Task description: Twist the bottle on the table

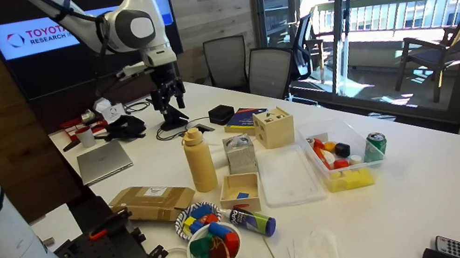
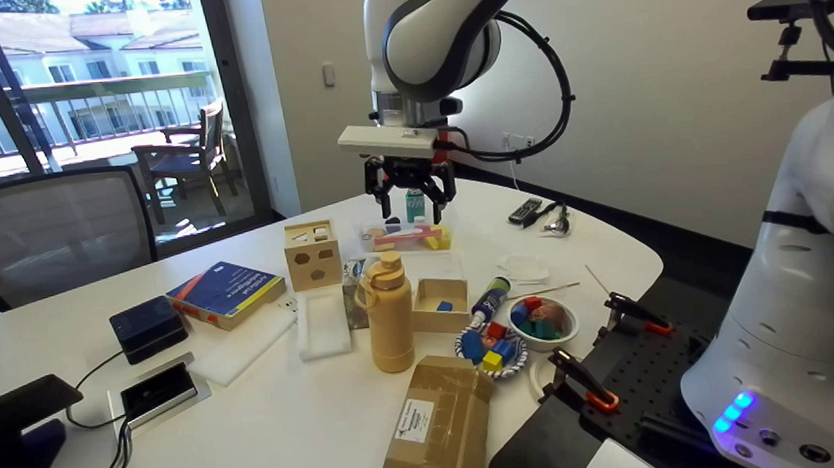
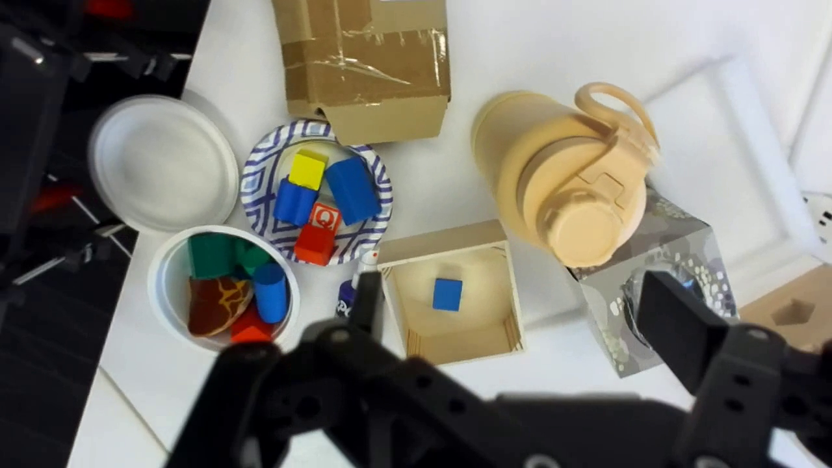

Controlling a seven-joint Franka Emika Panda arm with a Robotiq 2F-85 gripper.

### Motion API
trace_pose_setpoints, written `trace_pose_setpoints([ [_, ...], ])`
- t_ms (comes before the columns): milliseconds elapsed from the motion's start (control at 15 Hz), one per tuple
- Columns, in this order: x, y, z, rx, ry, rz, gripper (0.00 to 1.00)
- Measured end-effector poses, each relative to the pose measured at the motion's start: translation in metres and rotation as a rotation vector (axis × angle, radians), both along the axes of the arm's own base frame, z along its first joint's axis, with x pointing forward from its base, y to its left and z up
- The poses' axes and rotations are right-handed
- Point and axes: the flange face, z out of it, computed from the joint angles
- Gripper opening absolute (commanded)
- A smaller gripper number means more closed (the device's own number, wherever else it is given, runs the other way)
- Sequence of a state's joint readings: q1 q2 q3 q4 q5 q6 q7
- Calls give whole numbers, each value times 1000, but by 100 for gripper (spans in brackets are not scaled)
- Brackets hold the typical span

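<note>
The yellow bottle [image 1: 201, 164] stands upright on the white table [image 1: 434, 187], its cap on and a loop handle at its top. It also shows in an exterior view [image 2: 391, 327] and in the wrist view [image 3: 513, 156], where its cap points towards the camera. My gripper [image 3: 513, 289] is open and empty, its fingers wide apart. It hangs above the table, higher than the bottle and not touching it. In the wrist view the bottle lies beyond the fingertips. The gripper also shows in both exterior views [image 1: 170, 105] [image 2: 412, 211].
Close to the bottle are a grey patterned box [image 3: 617, 318], an open wooden box [image 3: 448, 250] with a blue block, and a cardboard box [image 2: 438, 427]. A patterned bowl [image 3: 260, 169] and a white bowl [image 3: 159, 286] hold blocks. A clear bin [image 1: 344, 132] and green can [image 1: 375, 147] stand farther off.
</note>
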State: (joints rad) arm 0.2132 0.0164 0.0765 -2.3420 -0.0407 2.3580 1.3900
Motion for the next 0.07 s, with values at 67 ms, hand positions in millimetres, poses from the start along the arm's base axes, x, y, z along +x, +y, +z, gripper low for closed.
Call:
trace_pose_setpoints([
  [67, -1, -6, 2, 2, 22, 46, 100],
])
